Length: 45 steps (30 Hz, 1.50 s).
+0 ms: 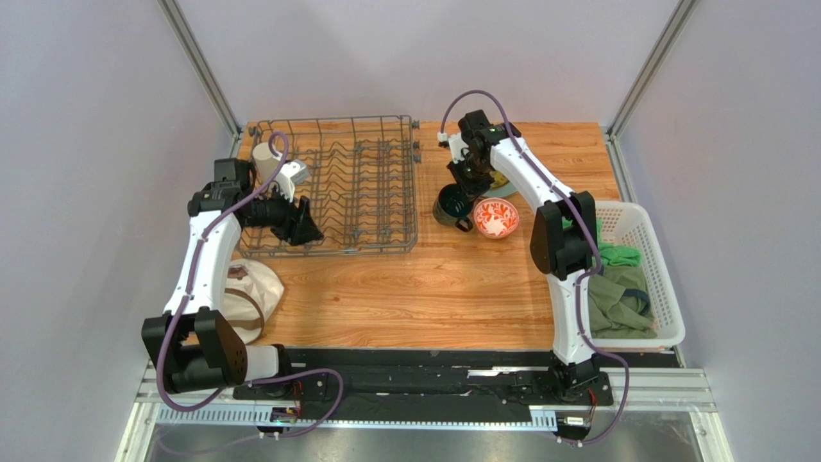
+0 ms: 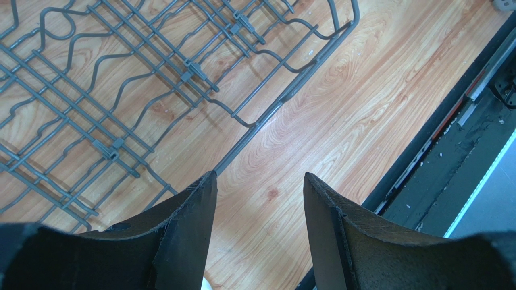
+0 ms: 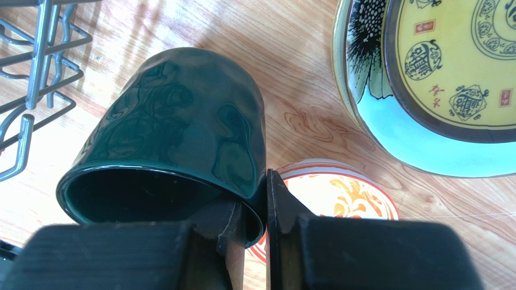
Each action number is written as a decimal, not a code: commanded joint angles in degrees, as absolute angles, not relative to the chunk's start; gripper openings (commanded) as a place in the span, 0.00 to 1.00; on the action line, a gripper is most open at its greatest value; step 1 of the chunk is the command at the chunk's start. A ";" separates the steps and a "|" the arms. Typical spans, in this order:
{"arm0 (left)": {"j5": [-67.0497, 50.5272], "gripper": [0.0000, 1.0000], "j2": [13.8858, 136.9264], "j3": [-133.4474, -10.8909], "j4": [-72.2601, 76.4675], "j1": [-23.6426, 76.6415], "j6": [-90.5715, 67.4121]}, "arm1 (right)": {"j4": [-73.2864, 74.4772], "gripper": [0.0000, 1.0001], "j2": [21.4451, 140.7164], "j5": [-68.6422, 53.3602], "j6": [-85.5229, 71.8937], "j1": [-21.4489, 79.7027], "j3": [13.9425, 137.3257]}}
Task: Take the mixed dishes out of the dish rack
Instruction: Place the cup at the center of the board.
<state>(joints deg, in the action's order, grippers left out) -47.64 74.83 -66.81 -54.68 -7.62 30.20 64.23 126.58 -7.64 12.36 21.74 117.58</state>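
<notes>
The grey wire dish rack (image 1: 357, 183) stands at the back left; its front corner shows in the left wrist view (image 2: 151, 90). A beige cup (image 1: 264, 162) stands in its back left corner. My left gripper (image 1: 306, 227) is open and empty (image 2: 259, 181) over the rack's front edge. My right gripper (image 1: 461, 192) is shut on the rim of the dark green mug (image 3: 175, 133), one finger inside, one outside. The mug (image 1: 449, 208) is tilted, just right of the rack. The red-and-white bowl (image 1: 495, 218) sits beside it (image 3: 345, 190). The yellow patterned plate (image 3: 460, 60) lies on the pale green plate (image 3: 400, 142).
A white slotted basket (image 1: 641, 226) with green cloths (image 1: 617, 298) stands at the table's right edge. A cream object (image 1: 252, 289) lies at the left front, partly behind my left arm. The rack's corner wires (image 3: 36, 78) are close to the mug.
</notes>
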 commanded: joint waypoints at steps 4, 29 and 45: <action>-47.90 0.63 74.97 -69.08 -54.67 -8.00 32.08 | 64.25 0.02 127.53 -8.17 12.22 22.41 121.20; -47.90 0.63 75.76 -68.73 -55.19 -8.00 33.13 | 64.42 0.13 128.76 -7.12 12.22 23.03 121.11; -48.52 0.63 74.97 -66.97 -54.76 -8.00 33.22 | 64.25 0.13 129.11 -7.21 12.22 23.20 120.32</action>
